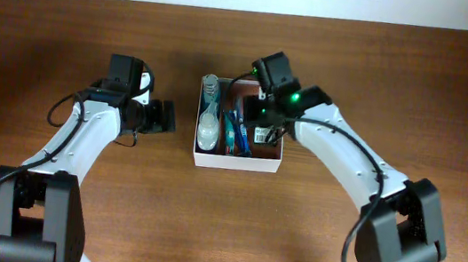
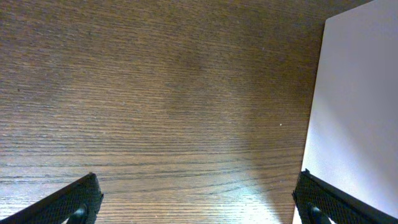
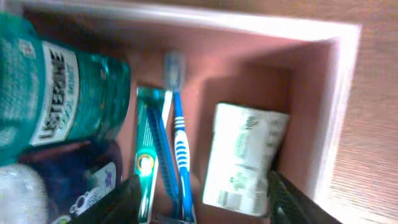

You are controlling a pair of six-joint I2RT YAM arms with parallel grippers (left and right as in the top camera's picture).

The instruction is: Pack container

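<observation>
**Container mid-counter, filling up; the right arm is working inside it.**
The left end effector (image 1: 166, 116) is spread wide and holds nothing, just beside the container's (image 1: 236, 162) left wall, with bare counter (image 2: 155, 93) behind it for backing off. Inside lie a mouthwash bottle (image 3: 59, 93), a toothbrush (image 3: 180, 149) and a packet (image 3: 242, 155). The right end effector (image 3: 208, 199) hangs wide above the packet, gripping nothing. This looks like a placing step, best finished by lifting straight up, since the right wall and the toothbrush both crowd it.
</observation>
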